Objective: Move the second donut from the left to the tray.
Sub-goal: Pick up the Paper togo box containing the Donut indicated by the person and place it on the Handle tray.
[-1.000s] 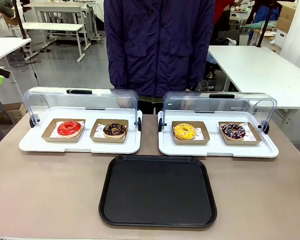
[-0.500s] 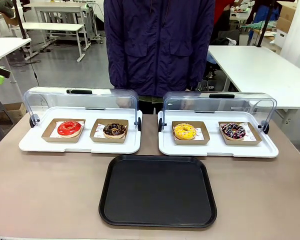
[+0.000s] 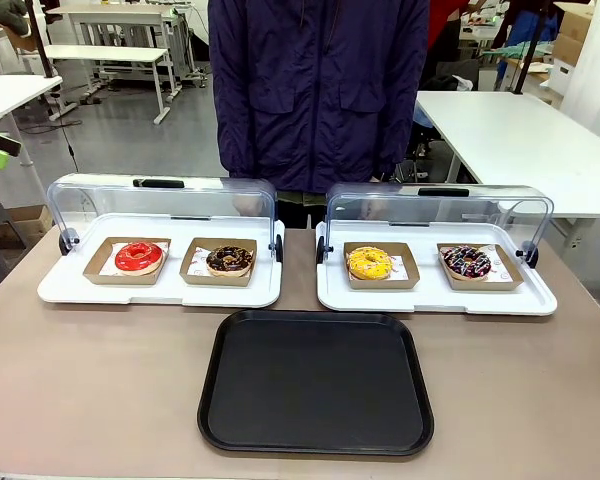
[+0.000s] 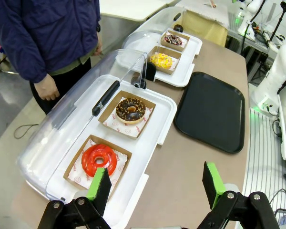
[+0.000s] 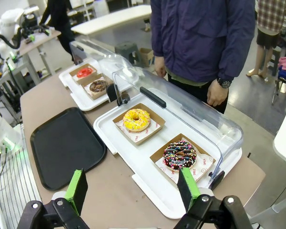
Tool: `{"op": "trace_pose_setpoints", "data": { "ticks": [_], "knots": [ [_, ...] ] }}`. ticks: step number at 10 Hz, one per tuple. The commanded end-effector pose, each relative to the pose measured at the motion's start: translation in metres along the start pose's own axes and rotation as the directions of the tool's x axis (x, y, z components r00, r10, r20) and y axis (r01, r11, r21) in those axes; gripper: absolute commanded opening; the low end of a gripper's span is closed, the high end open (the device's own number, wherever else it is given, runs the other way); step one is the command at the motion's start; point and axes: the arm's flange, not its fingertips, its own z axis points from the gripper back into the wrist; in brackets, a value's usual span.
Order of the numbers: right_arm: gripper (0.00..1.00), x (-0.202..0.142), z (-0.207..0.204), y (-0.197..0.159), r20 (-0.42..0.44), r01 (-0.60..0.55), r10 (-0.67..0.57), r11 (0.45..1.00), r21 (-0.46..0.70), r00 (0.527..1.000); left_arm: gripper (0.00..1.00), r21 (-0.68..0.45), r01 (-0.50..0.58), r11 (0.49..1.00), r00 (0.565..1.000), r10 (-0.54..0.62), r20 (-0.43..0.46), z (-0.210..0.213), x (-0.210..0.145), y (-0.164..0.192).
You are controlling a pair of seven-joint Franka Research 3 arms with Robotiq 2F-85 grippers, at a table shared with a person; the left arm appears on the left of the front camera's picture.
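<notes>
My left claw (image 4: 156, 188) hangs high over the counter (image 4: 181, 157). Its two green fingers are wide apart, with nothing between them. My right claw (image 5: 132, 191) is the same, wide apart and empty, over the other end.

Right below my left claw is the red donut (image 4: 99, 160). Next to it, in the same white display tray (image 4: 164, 112), sits the chocolate donut (image 4: 130, 109) with pale crumbs. That is the one I want. It rests in a little brown holder (image 3: 218, 281). The clear lid (image 4: 71, 124) is tipped back, away from me, so the way down is open. The black tray (image 4: 209, 109) lies empty just beside the white one, on my side of the counter.

I think my left claw should do this job, because it is nearer. I should go past the red donut and come straight down over the chocolate one. One finger goes on each side of the donut. I should squeeze softly so the icing does not get squashed. Then I lift it above the white rim, keep it flat, and set it down in the middle of the black tray.
</notes>
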Motion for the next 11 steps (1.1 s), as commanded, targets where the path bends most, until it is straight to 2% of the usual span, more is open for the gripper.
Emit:
{"op": "trace_pose_setpoints", "data": {
  "ticks": [1, 11],
  "knots": [
    [1.00, 0.0024, -0.0013, -0.0033, 0.030, -0.026, 0.026, 1.000, 0.001, 0.999, 1.00, -0.007, 0.009, 1.000, 1.000, -0.009, 0.016, 0.0007, 0.0013, -0.0008],
    [1.00, 0.0024, -0.0013, -0.0033, 0.030, -0.026, 0.026, 1.000, 0.001, 0.999, 1.00, -0.007, 0.009, 1.000, 1.000, -0.009, 0.016, 0.0007, 0.0013, -0.0008]
  ]
}}
